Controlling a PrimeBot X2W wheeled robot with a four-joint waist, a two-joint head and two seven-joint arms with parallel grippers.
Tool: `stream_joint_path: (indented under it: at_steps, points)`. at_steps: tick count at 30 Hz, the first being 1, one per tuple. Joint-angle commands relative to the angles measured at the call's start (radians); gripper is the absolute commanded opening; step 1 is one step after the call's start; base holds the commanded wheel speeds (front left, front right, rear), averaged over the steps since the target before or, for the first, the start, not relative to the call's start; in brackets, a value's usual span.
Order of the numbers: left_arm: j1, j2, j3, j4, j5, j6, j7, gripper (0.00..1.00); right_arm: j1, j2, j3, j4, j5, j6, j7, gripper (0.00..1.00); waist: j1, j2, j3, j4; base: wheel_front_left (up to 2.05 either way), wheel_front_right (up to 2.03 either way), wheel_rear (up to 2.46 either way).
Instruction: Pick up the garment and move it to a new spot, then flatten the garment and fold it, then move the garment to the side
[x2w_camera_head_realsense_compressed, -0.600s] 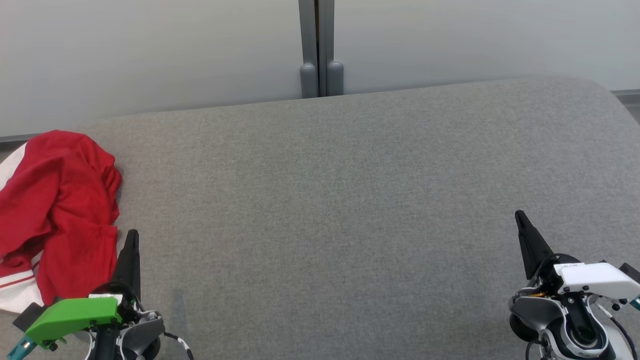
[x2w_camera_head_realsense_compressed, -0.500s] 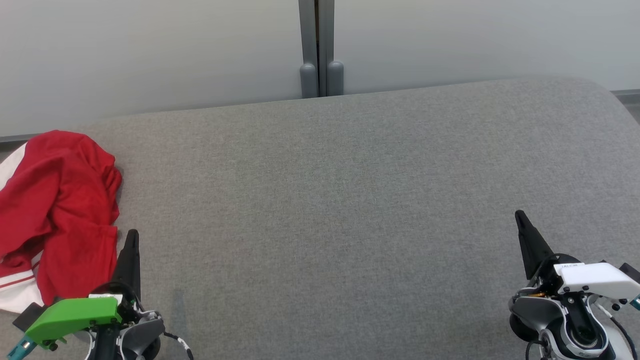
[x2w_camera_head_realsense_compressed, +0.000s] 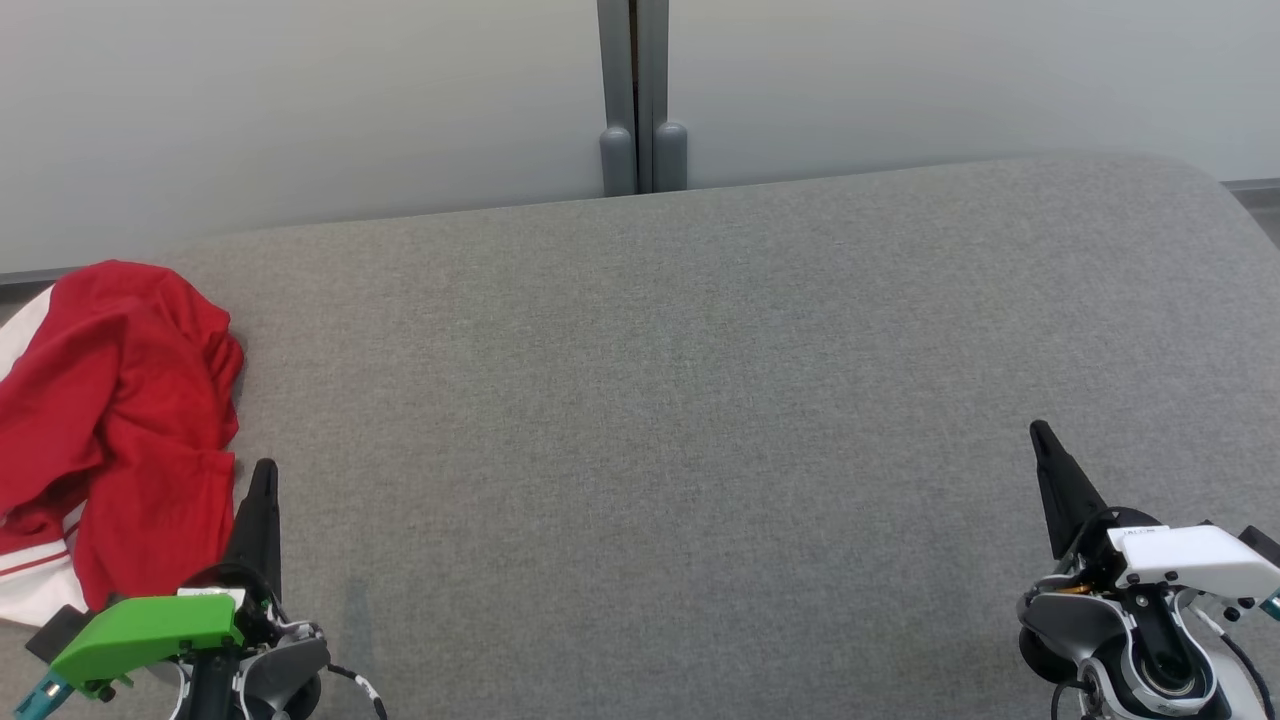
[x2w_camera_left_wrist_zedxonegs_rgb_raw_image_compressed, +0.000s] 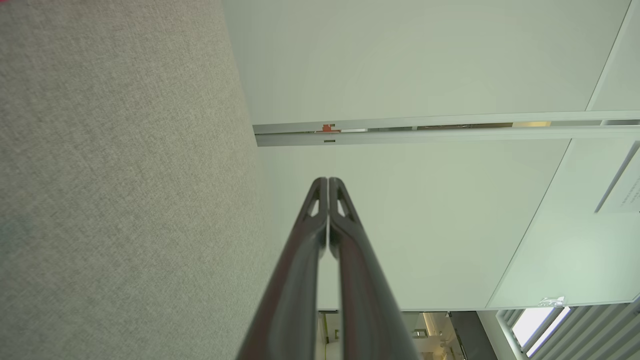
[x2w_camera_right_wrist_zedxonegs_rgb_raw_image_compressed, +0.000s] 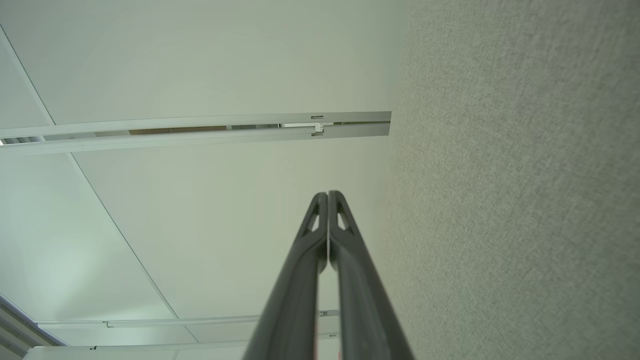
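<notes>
Your garment (x2w_camera_head_realsense_compressed: 120, 400), red with white trim, lies crumpled at nine o'clock on the grey fabric desk (x2w_camera_head_realsense_compressed: 680, 400). Your left claw (x2w_camera_head_realsense_compressed: 263, 475) sits at seven o'clock, fingers clenched tight on nothing, tip pointing to twelve just beside the cloth's right edge; you can't tell whether they touch. Your right claw (x2w_camera_head_realsense_compressed: 1040, 432) is at four o'clock, also clenched and empty, well apart from the garment. A grey partition post (x2w_camera_head_realsense_compressed: 640, 95) stands at twelve.
</notes>
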Motion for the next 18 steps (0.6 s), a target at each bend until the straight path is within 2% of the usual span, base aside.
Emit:
stream_joint_path:
  at_steps: [1,3,4,12,18]
  points:
    - [-0.015,0.003,0.001,0.0,0.007,-0.005,0.002,0.0,-0.005,-0.001,0.0,0.001,0.007,0.0,0.002,0.0,0.0,0.0,0.0,0.0,0.0,0.0,0.0]
    - [-0.015,0.003,0.001,0.001,0.007,-0.005,0.002,0.0,-0.005,-0.001,0.0,0.001,0.007,0.0,0.002,0.0,0.0,0.0,0.0,0.0,0.0,0.0,0.0]
    - [0.0,0.0,0.0,0.0,0.0,0.0,0.0,1.0,0.0,0.0,0.0,0.0,0.0,0.0,0.0,1.0,0.0,0.0,0.0,0.0,0.0,0.0,0.0]
    - [0.018,-0.002,-0.027,-0.009,0.022,0.007,-0.036,1.0,0.013,0.0,0.021,0.008,-0.042,0.0,-0.034,1.0,0.0,0.0,-0.001,0.001,0.0,0.0,0.0]
    - [0.033,-0.001,-0.042,-0.03,0.082,0.02,-0.066,1.0,0.017,-0.008,0.037,-0.001,-0.154,0.0,-0.065,1.0,0.0,0.0,-0.002,0.004,0.0,0.0,0.0]
